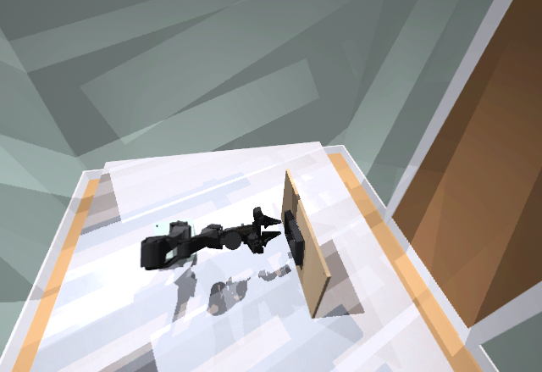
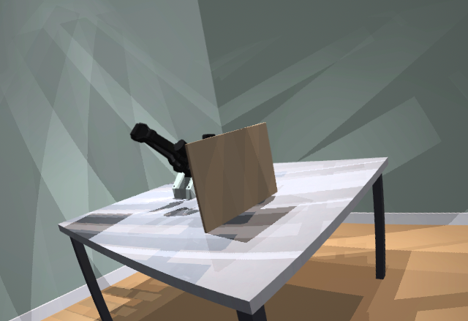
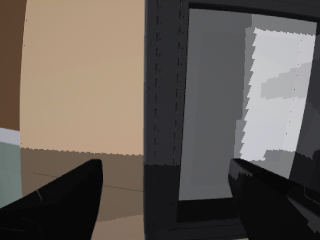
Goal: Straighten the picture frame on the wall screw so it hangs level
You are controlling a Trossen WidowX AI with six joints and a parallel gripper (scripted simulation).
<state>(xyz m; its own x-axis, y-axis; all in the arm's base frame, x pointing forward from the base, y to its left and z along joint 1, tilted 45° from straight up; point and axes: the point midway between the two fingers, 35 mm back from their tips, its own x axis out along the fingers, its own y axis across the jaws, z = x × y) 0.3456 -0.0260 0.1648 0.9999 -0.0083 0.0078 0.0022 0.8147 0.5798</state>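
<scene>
The hand (image 1: 272, 228) (fingers apart, empty) faces the picture frame (image 1: 294, 238).

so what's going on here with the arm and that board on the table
A single black robot arm is reaching toward a dark picture frame that hangs on an upright wooden board standing on the table. Its gripper is open and holds nothing, with the fingertips just short of the frame. In the wrist view the frame fills much of the picture between the two fingers, so no grasp has been made yet.

Grey-green walls (image 2: 321, 45), wooden floor (image 2: 415, 257)
</scene>
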